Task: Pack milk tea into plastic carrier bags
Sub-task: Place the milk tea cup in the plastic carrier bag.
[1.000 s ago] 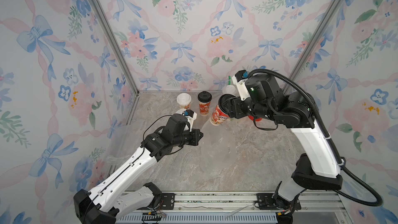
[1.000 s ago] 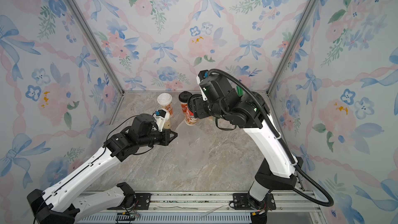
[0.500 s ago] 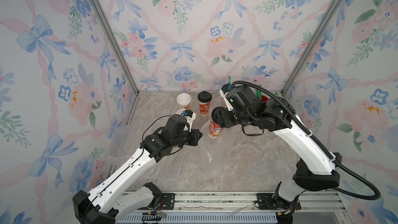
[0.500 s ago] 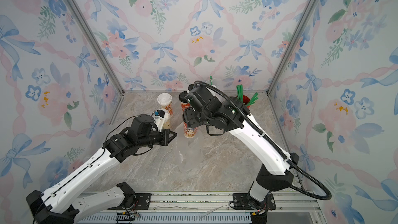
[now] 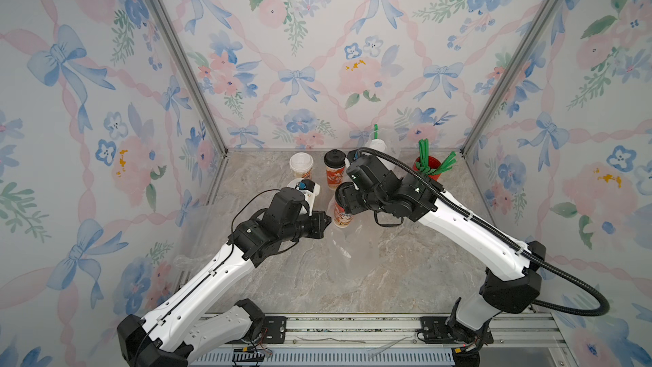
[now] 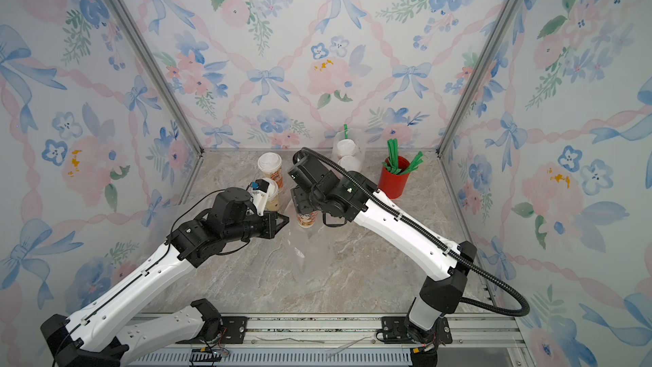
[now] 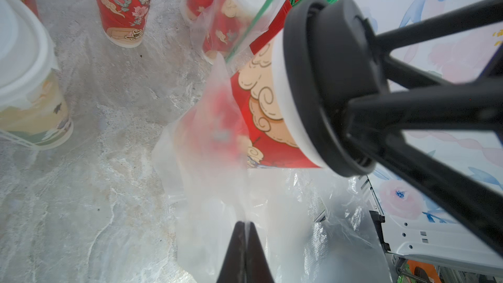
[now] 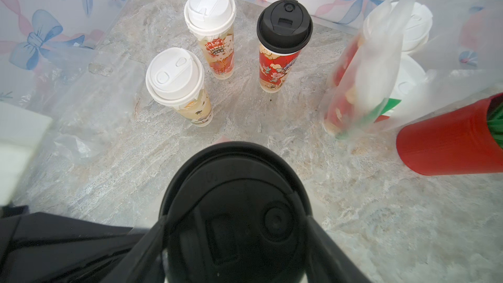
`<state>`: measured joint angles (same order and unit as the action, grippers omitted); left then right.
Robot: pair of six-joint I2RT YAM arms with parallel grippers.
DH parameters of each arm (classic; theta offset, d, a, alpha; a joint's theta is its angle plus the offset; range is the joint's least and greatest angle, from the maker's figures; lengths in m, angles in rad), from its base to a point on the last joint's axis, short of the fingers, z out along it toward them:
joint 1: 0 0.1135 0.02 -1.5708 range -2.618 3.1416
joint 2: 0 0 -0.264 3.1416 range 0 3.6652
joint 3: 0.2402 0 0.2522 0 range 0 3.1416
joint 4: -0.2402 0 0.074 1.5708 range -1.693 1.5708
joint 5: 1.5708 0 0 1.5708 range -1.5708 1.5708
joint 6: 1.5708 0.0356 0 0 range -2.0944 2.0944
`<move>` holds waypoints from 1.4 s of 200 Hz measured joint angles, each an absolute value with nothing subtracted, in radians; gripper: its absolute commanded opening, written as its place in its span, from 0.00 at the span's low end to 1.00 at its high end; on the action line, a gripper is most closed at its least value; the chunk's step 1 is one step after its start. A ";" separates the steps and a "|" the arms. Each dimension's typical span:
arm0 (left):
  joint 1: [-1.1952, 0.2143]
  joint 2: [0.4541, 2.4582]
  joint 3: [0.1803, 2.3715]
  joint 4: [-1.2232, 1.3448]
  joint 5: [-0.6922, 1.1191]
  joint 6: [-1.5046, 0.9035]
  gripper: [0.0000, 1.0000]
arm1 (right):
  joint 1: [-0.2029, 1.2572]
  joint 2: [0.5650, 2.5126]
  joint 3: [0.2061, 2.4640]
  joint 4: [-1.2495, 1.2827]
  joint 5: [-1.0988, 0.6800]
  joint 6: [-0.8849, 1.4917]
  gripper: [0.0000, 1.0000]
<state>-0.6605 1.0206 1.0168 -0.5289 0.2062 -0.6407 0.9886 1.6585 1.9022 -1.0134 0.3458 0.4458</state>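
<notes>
Quick rundown of this one. The right tool [image 5: 344,200] has its jaws spread fairly wide around the black lid of a red cup [image 5: 343,219], gripping it from the top. That cup is tilted. In the left wrist view its lower end is already poking into the mouth of a clear bag [image 7: 217,191], with the red print showing fuzzy through the plastic. I can't tell whether the cup's base touches anything underneath.

The left tool [image 7: 245,225] is pinched fully together on a fold of that bag's edge and holds it up off the surface [image 5: 317,284]. In both top views the rest of the bag lies crumpled in the middle, right under and in front of the cup, between the two arms.

Other drinks:
- A second red cup [image 8: 276,61] with a black lid stands upright toward the back wall.
- A cream cup [image 8: 217,50] with a white lid stands just beside it.
- The other cream cup [image 8: 187,102], also white-lidded, sits a bit nearer the left arm.

All three stand loose on the surface. By the back wall there's a packed bag [image 8: 381,58] holding two white-lidded cups, with a green straw along its side. Next to it is the straw cup [image 8: 449,142], plain red and stuffed with green straws. A flat bag [image 8: 89,91] lies over by the left wall.
</notes>
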 measured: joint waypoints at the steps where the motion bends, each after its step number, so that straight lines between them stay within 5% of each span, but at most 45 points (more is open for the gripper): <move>1: -0.661 1.021 1.017 -0.529 0.206 -0.641 0.00 | 0.988 1.658 1.901 -1.012 0.346 0.446 0.50; 205: -0.661 0.917 1.013 -0.467 0.194 -0.637 0.00 | 0.928 1.721 1.660 -0.870 0.334 0.500 0.47; 280: -0.661 1.106 1.073 -0.464 0.204 -0.555 0.00 | 0.878 1.710 1.574 -0.855 0.413 0.525 0.52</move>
<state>-0.6605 1.1061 1.0729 -0.4644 0.2039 -0.5549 0.8776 1.7096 1.5738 -0.8555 0.4133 0.5247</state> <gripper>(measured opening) 0.046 0.714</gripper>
